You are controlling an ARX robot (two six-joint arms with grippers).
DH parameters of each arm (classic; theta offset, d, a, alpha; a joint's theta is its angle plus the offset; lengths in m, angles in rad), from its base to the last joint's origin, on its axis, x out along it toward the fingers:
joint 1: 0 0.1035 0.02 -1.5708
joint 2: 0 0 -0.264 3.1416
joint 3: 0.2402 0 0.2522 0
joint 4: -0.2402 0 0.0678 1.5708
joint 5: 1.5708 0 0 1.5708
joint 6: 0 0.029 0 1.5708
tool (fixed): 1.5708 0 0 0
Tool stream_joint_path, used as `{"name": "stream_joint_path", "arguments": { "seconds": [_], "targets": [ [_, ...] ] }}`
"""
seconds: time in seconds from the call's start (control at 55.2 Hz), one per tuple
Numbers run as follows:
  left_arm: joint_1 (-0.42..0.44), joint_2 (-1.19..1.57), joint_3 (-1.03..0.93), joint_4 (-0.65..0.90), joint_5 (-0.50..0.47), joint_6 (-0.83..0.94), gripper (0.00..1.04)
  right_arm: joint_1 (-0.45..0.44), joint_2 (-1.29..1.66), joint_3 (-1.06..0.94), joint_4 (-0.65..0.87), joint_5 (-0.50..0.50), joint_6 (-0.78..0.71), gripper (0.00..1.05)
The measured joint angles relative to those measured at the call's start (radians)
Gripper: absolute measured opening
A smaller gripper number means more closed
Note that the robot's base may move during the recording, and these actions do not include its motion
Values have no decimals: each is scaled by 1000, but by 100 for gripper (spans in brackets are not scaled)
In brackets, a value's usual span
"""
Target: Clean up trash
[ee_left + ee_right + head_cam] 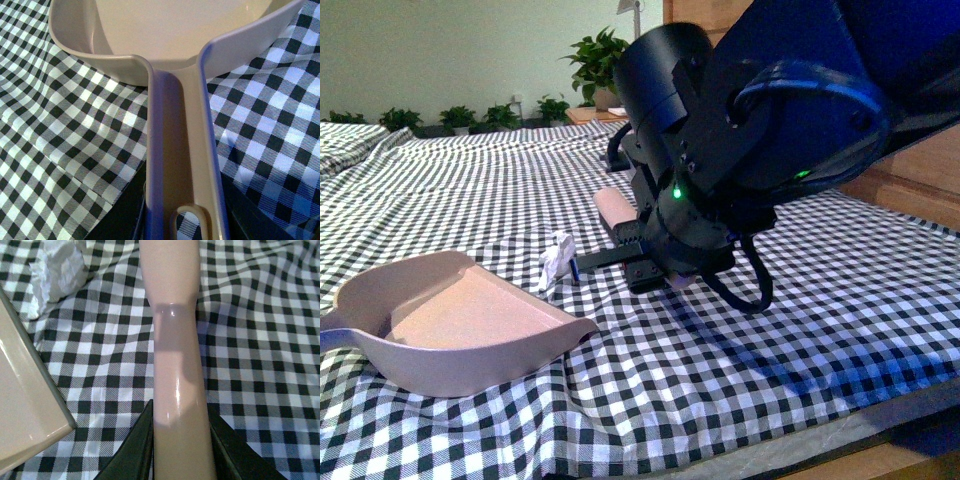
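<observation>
The trash (557, 262) is a small crumpled white scrap lying on the checked cloth, just off the open front lip of the dustpan (460, 320). The pinkish-beige dustpan rests on the cloth at the near left. In the left wrist view my left gripper (182, 210) is shut on the dustpan handle (177, 150), a dark finger on each side. My right gripper (630, 250) is shut on the beige brush handle (617, 212), just right of the trash. The right wrist view shows the brush handle (175, 365) between the fingers, the trash (57, 270) and the dustpan's corner (25, 405). The bristles are hidden.
A black-and-white checked cloth (800, 330) covers the whole surface, wrinkled near the pan. Its front edge (880, 420) runs along the lower right. Potted plants (600, 60) line the back, and wooden furniture (920, 180) stands at the right.
</observation>
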Motion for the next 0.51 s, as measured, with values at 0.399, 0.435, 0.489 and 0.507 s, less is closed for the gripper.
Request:
{"name": "stream_joint_path", "arguments": {
  "seconds": [0.399, 0.435, 0.489, 0.507],
  "targets": [
    [0, 0, 0, 0, 0, 0, 28, 43, 87, 67, -15, 3, 21, 22],
    [0, 0, 0, 0, 0, 0, 28, 48, 87, 67, -29, -9, 30, 22],
    [0, 0, 0, 0, 0, 0, 28, 60, 85, 68, -53, -37, 51, 22],
    [0, 0, 0, 0, 0, 0, 28, 61, 84, 68, -58, -40, 53, 22]
  ]
}}
